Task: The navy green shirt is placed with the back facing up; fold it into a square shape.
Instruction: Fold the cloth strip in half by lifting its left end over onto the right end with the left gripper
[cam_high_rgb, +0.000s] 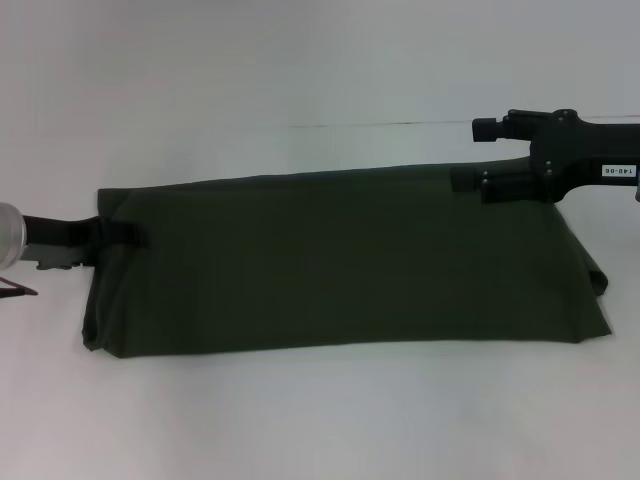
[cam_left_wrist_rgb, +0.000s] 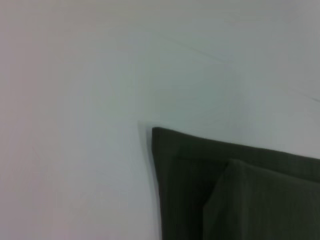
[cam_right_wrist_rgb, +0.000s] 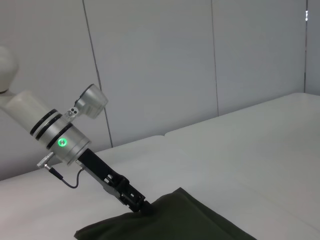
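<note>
You see the navy green shirt (cam_high_rgb: 340, 265) lying as a long folded band across the middle of the frame on the white worktop (cam_high_rgb: 320, 420). Your left pincer (cam_high_rgb: 128, 236) reaches in from the left edge onto the shirt's left end. Your right pincer (cam_high_rgb: 470, 183) sits at the upper right, over the shirt's far right corner.

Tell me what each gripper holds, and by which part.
The left gripper pinches the shirt at its left end. The right gripper sits at the far right corner; it holds nothing.
</note>
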